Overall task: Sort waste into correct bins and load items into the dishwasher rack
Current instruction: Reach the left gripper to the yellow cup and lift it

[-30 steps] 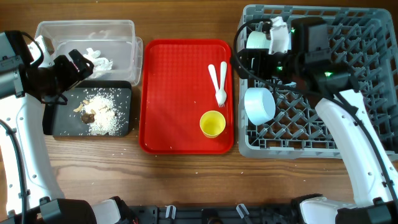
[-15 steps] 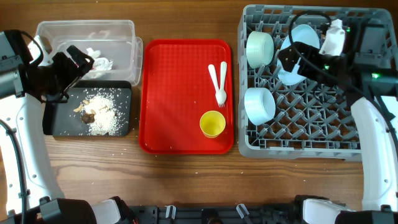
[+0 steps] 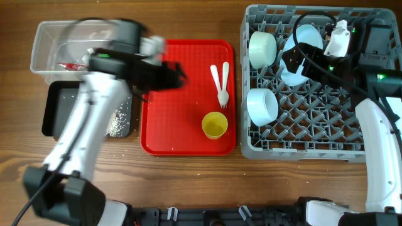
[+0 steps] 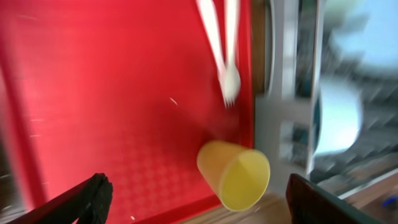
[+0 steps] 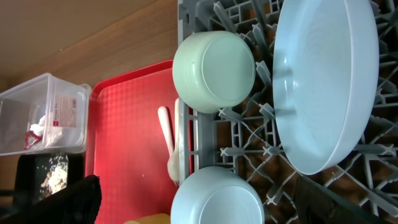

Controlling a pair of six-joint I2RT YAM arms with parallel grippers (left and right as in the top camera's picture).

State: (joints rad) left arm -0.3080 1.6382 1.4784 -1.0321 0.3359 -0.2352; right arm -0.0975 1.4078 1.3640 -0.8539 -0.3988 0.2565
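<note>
A small yellow cup (image 3: 215, 124) stands upright on the red tray (image 3: 182, 125), below a white fork and spoon (image 3: 220, 81). My left gripper (image 3: 171, 75) hovers blurred over the tray, left of them. In the left wrist view, the left gripper (image 4: 199, 190) is open, with the cup (image 4: 235, 174) ahead of its fingertips and untouched. Two pale blue bowls (image 3: 262, 48) (image 3: 262, 107) and the light blue plate (image 3: 308, 44) stand in the grey rack (image 3: 314, 144). My right gripper (image 3: 294, 61) is open above the plate and holds nothing.
The clear tub (image 3: 50, 50) at the far left holds a red-and-white wrapper (image 3: 69, 64). The black tray (image 3: 59, 110) in front of it carries white crumbs (image 3: 118, 119). My left arm crosses over both bins.
My left arm has swung right, from over the bins to over the red tray. The right gripper left a bowl in the rack, drew back right, and has since held still.
</note>
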